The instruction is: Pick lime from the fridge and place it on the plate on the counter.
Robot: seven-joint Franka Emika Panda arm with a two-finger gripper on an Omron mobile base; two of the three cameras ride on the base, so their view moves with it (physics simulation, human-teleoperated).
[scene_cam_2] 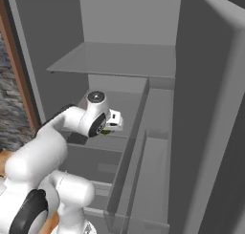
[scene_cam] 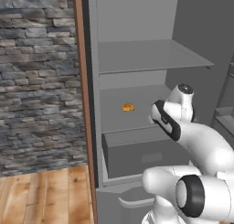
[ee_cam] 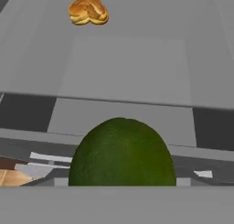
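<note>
One lime [ee_cam: 122, 153] held in the end effector [scene_cam_2: 111, 128], past the fridge [scene_cam: 137, 58] shelf edge.

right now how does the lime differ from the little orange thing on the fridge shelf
Colour: the lime is dark green, while the orange-yellow item is golden.
Shape: the lime is smooth and rounded; the orange-yellow item is lumpy and lobed.
Place: the lime sits close at the bottom of the hand view, in front of the shelf's edge; the orange-yellow item lies farther back on the fridge shelf.
Both are small foods.
</note>
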